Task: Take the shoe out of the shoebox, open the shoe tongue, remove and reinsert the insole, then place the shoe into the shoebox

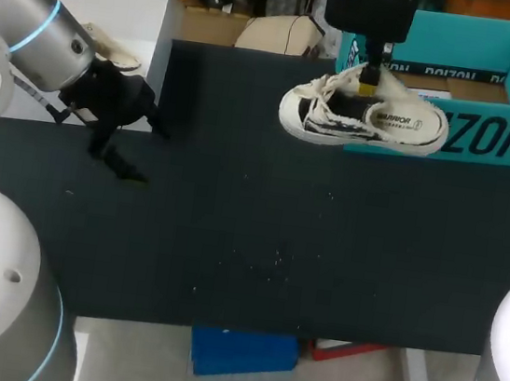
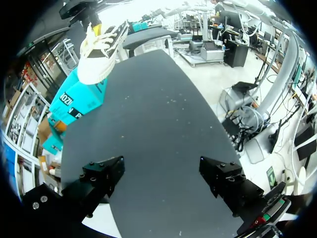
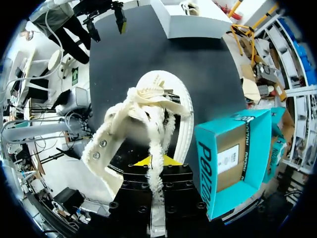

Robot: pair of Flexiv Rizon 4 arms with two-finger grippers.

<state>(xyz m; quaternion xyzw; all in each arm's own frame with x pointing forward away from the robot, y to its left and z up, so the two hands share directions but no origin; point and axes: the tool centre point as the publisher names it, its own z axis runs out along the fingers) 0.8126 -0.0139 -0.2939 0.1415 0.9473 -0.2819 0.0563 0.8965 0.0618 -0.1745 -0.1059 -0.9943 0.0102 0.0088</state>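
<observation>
Shoe (image 1: 405, 126) aloft in clenched right fingers (image 3: 171, 161), tips half behind laces (image 3: 157, 144); left fingers (image 2: 101, 176) released, empty.

Your left gripper (image 2: 161, 171) hangs wide open, out at your left; your right gripper (image 3: 151, 162), held high, pinches the shoe (image 1: 405, 126).

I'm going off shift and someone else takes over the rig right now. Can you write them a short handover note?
Right gripper: shut on the shoe at its opening, holding it off the table just in front of the shoebox.
Left gripper: open, empty, over the table's left side.
Done: the shoe is out of the shoebox.
Left: the insole is hidden, so I cannot tell whether that step is done. The shoe is not yet back in the shoebox.
</observation>
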